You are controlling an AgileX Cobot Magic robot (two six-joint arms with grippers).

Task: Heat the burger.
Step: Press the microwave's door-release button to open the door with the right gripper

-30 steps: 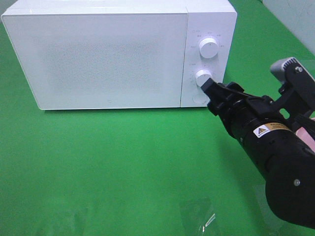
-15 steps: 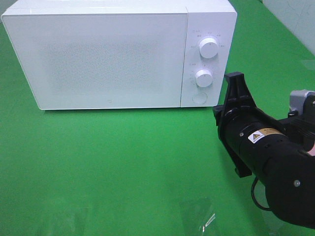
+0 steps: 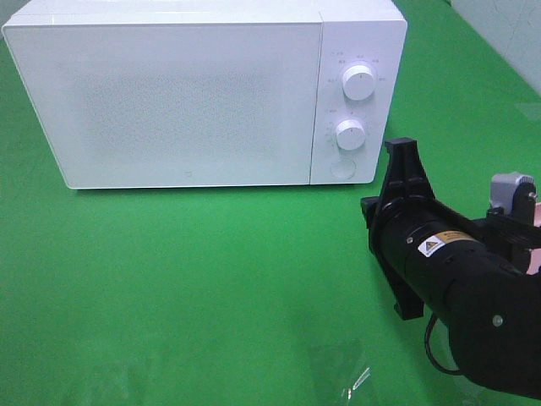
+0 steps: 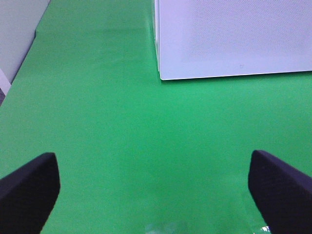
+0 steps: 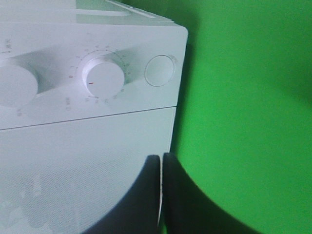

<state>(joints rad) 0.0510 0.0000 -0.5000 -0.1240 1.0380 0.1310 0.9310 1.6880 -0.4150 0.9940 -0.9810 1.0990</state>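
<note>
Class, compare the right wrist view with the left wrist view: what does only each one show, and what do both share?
Only the right wrist view: a white round dial with grey marks around it, part of a second white dial, and a round white button. Only the left wrist view: an edge of the green table cover. Both: the white box-shaped microwave and the green table cover.
</note>
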